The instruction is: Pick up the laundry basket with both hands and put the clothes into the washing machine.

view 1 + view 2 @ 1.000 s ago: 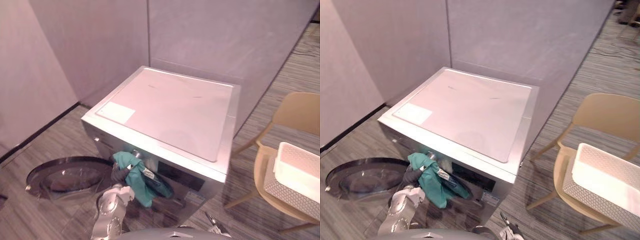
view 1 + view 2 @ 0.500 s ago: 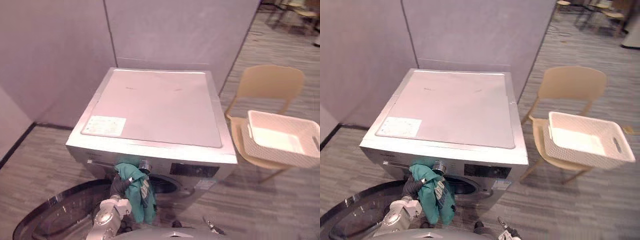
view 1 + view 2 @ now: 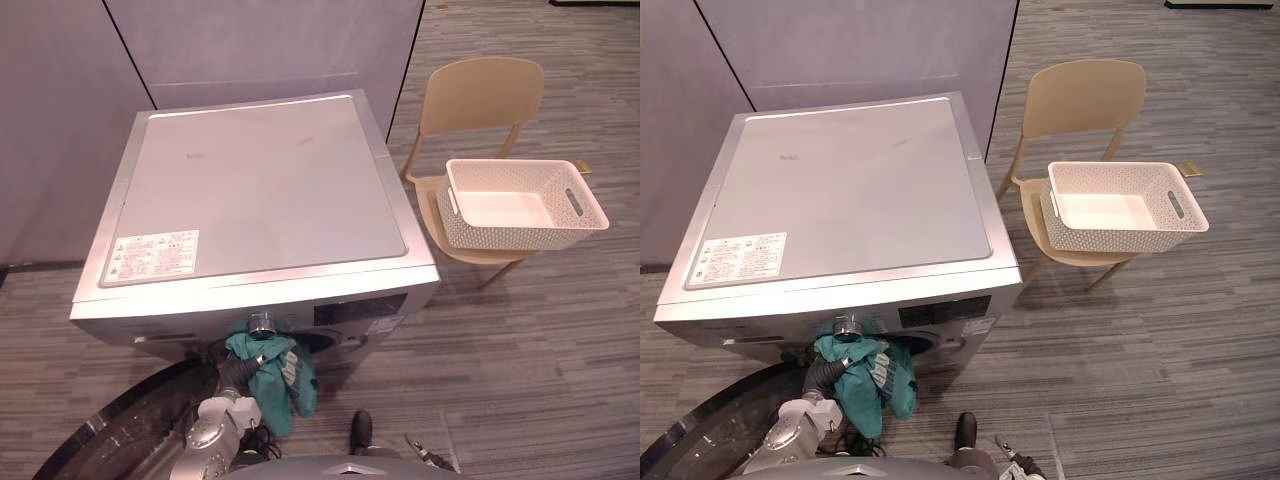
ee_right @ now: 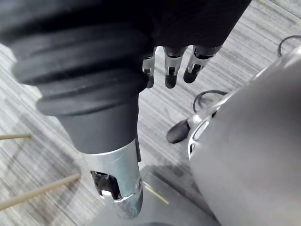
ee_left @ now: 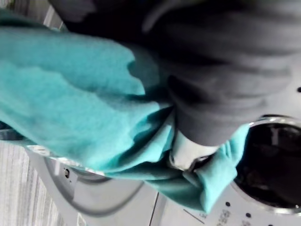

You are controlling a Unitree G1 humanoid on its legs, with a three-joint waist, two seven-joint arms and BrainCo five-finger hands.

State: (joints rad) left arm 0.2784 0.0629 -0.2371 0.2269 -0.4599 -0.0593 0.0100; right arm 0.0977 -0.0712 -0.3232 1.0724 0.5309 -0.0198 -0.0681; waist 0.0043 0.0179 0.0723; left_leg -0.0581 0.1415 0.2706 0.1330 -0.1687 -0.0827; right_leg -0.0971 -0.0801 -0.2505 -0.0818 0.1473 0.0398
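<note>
Before the washing machine (image 3: 250,190), the left eye view has the left hand (image 3: 238,368) at the drum mouth, teal cloth (image 3: 280,378) bunched around its fingers; the laundry basket (image 3: 520,205) sits on a chair (image 3: 480,95). Left wrist view: fingers clench the cloth. Right wrist view: right hand (image 4: 170,70) hangs slack, empty.

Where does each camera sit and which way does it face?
Left eye view: on the head, looking down at silver front-loading washing machine, white woven basket on beige chair; left robot hand low.
Right eye view: same scene, slightly offset.
Left wrist view: along that hand gripping teal cloth garment, toward the drum opening.
Right wrist view: along relaxed right robot hand, toward grey striped floor.
Shared: eye and left wrist views show the garment.
</note>
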